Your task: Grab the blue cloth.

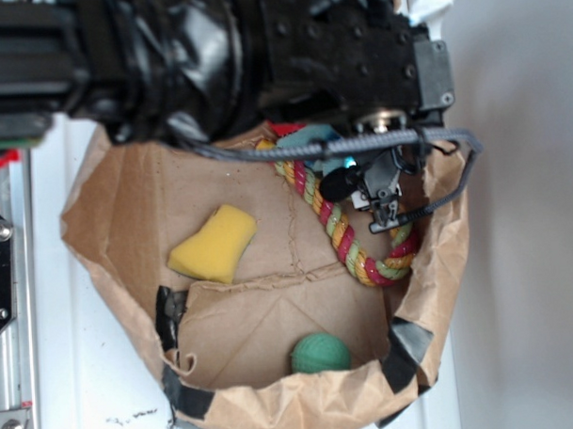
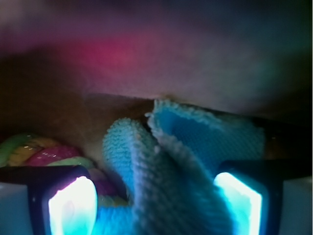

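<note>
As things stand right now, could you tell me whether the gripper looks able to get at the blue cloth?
Probably yes. In the wrist view the blue cloth bunches up between the two lit fingers of the gripper, with nothing in between. The braided rope lies off to one side.

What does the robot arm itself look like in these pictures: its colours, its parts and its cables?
In the exterior view the arm is black, with bolted metal housings and glossy black wrapping on the left. A grey braided cable runs across its lower edge, and thin black wires loop down on the right. In the wrist view the gripper has dark jaws whose inner faces glow bright cyan.
</note>
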